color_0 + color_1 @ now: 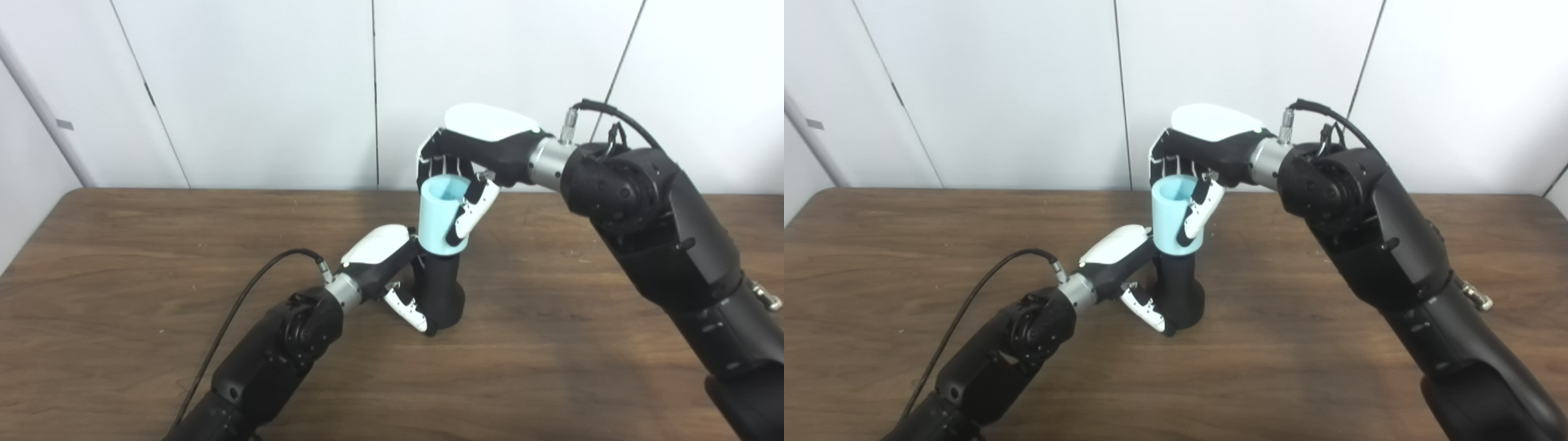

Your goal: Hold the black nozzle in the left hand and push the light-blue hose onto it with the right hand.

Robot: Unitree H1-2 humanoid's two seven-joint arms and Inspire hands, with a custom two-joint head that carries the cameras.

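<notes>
Both arms: matte black shells with rounded joint housings. Each wrist ends in a silver metal collar. Left hand (pixel 392 269) and right hand (pixel 471 153): glossy white back plate over a black palm, fingers black with white segments. Black cable with a silver plug enters each wrist. Small silver fitting on the right forearm's outer side.

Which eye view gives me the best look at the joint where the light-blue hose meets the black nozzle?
Left eye view, marginally: the light-blue hose and black nozzle appear slightly larger, the seam showing between the hands. The right eye view shows the same joint, equally unblocked, slightly smaller.
</notes>
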